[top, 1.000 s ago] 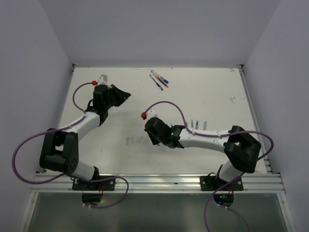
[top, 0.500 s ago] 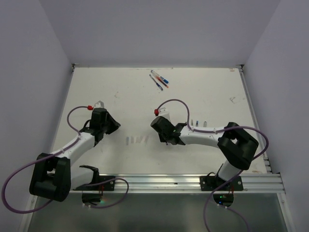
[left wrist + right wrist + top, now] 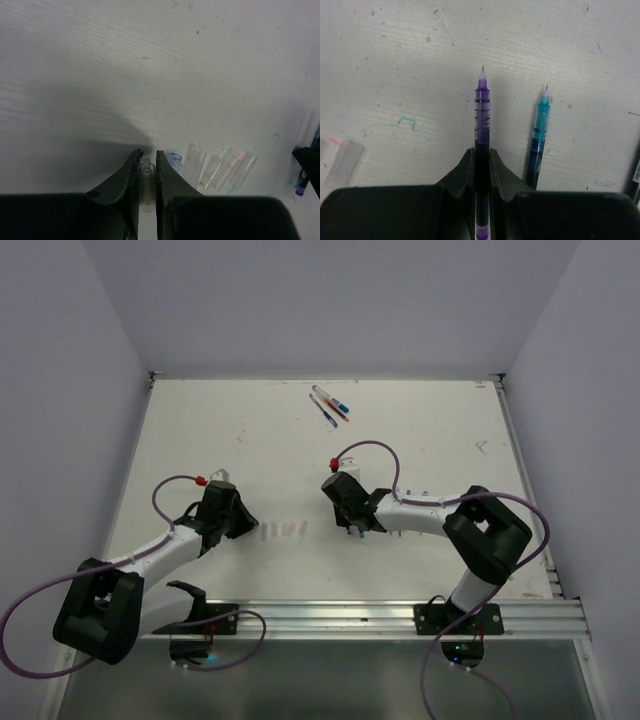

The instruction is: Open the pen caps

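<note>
Left arm [image 3: 160, 545] and right arm [image 3: 420, 520] low, angled inward; both jaws clamped narrow.

purple pen [image 3: 481, 110] rear hidden in right claw [image 3: 481, 151] | teal pen [image 3: 540, 122] end hidden | far pens [image 3: 330, 405] too small

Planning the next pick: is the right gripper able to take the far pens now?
Probably not: the right gripper is shut on a purple pen, though nothing blocks the far pens.
</note>
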`<control>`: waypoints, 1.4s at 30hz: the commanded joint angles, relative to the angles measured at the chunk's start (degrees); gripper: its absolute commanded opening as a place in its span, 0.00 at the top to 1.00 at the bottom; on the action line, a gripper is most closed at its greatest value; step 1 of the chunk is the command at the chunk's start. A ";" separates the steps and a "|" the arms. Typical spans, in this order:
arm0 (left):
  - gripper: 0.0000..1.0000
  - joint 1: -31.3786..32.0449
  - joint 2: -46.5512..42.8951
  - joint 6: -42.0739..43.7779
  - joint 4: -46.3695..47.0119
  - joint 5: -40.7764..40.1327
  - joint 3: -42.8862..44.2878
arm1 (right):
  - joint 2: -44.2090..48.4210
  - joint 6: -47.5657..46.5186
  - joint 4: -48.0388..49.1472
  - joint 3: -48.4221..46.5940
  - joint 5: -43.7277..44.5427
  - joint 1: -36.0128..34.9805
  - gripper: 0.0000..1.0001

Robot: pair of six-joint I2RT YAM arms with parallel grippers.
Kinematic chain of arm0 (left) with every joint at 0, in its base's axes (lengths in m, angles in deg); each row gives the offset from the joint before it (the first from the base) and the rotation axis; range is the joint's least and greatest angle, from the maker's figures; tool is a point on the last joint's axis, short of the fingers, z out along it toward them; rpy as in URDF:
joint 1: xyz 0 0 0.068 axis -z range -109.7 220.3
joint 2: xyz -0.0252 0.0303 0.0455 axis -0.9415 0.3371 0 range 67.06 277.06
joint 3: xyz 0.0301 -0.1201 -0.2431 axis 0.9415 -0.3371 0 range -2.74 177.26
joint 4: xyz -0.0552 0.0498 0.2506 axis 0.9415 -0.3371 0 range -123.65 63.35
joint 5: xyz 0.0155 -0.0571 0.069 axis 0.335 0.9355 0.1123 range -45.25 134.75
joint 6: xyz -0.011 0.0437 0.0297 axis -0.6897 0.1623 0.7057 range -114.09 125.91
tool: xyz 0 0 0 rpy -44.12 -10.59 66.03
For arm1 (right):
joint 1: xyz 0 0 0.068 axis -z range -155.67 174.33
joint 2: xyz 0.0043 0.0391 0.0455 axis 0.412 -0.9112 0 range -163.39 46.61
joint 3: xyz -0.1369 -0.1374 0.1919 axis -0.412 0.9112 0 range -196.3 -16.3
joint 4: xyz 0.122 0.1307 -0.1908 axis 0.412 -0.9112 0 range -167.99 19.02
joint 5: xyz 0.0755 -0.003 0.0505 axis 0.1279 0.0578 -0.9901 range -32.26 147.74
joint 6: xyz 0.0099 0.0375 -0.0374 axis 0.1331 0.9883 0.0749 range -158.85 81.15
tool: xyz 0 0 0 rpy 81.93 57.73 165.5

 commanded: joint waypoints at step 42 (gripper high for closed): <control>0.42 3.21 1.57 2.02 -1.44 -6.71 16.65 | -15.96 -22.62 -3.93 -36.30 -12.71 17.71 0.43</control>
